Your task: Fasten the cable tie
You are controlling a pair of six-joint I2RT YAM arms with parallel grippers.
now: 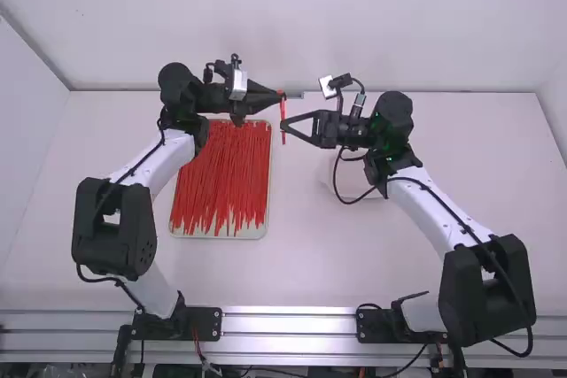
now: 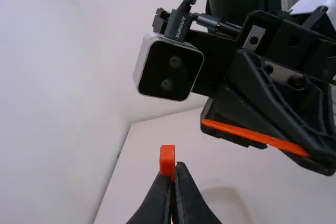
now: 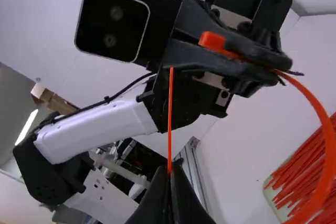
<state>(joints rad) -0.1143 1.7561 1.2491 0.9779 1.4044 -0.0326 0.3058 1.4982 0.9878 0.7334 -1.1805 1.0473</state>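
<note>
One red cable tie [image 1: 283, 118] hangs in the air between both grippers, above the tray's far right corner. My left gripper [image 1: 273, 92] is shut on its square head [image 2: 167, 159], which sticks out past the fingertips [image 2: 181, 182]. My right gripper [image 1: 286, 127], just right of and below it, is shut on the thin tail [image 3: 170, 124]. The tail's tip sticks straight up, free of the head [image 3: 212, 39] in the left gripper opposite. The strap [image 3: 321, 124] bows out in a loop to one side. In the left wrist view the strap [image 2: 252, 136] crosses the right gripper's body.
A flat tray [image 1: 217, 235] with many loose red cable ties [image 1: 223, 174] lies left of centre, under the left arm. More of that pile [image 3: 310, 182] shows in the right wrist view. The right arm's black cable [image 1: 341, 185] dangles near the table.
</note>
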